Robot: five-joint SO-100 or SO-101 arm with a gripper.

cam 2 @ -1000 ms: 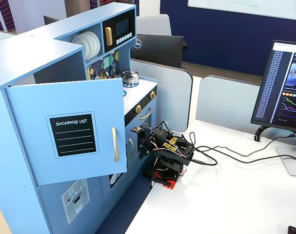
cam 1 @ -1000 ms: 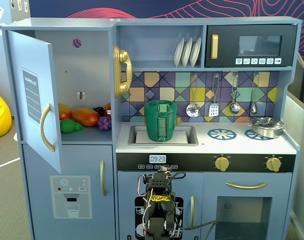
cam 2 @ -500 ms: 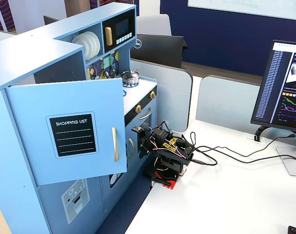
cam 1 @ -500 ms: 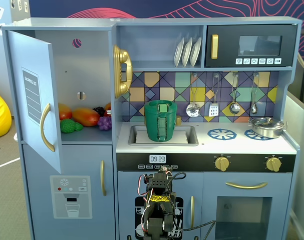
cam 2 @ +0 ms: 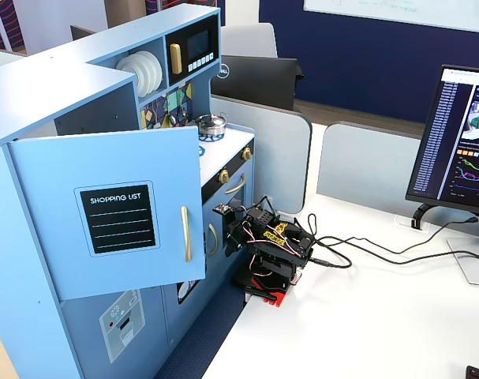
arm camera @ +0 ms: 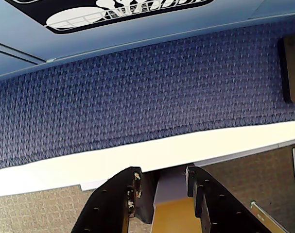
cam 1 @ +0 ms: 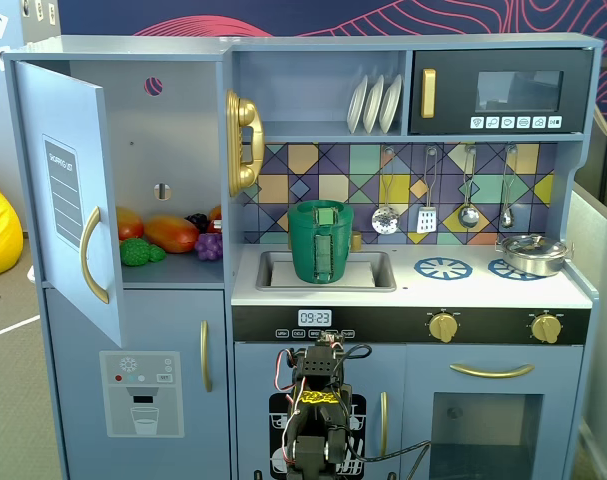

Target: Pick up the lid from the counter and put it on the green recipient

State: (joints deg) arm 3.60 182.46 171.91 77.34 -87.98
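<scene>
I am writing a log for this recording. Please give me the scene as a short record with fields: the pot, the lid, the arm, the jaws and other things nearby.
pot: green recipient stands upright in the sink of the toy kitchen, opening covered by a green top
lid: appears to sit already on the pot; none seen on the counter
arm: folded low in front of the kitchen, away from the pot
jaws: gripper open, holding nothing, facing blue carpet
nearby: silver pan on the right burner; fridge door open, toy fruit inside

green recipient (cam 1: 321, 242) in sink (cam 1: 378, 272), pan (cam 1: 532, 253) right
</scene>
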